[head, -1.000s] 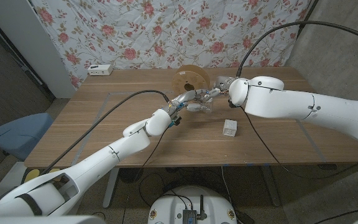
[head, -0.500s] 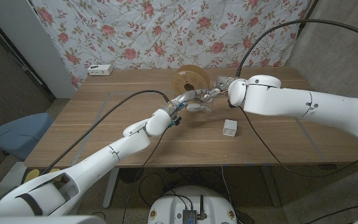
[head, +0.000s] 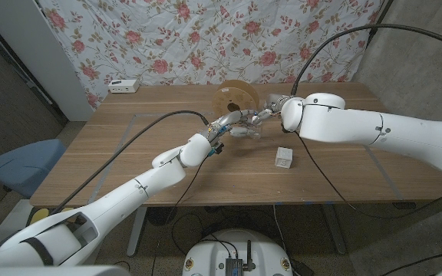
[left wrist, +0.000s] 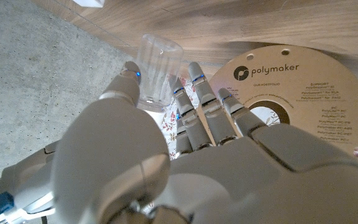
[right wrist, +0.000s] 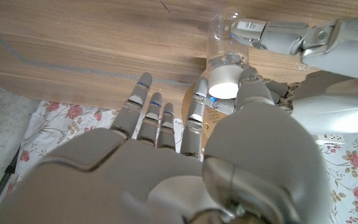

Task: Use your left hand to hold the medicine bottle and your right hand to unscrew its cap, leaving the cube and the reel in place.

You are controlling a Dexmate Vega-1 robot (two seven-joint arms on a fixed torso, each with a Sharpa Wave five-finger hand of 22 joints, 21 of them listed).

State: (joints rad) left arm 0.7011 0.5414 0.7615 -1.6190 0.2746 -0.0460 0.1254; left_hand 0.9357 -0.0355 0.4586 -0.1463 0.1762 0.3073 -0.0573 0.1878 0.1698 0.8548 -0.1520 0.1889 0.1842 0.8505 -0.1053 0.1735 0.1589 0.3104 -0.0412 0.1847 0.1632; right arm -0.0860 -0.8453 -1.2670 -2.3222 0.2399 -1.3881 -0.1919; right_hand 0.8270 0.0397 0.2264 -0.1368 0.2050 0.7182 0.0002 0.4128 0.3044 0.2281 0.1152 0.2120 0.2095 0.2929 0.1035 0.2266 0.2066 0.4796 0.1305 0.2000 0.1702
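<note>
Standing medicine bottle [left wrist: 157, 74] between left hand [left wrist: 185, 149] fingers, right hand [right wrist: 185, 162] at cap [right wrist: 225, 79].

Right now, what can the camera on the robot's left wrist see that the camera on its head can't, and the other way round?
The left wrist view alone makes the printed label on the reel readable, and shows the left hand with its thumb and fingers around the clear medicine bottle up close. The head view alone takes in the whole wooden table, the white cube, the right hand at the bottle, a white box at the far edge and the flowered cloth. Both show the bottle, reel and left hand.
</note>
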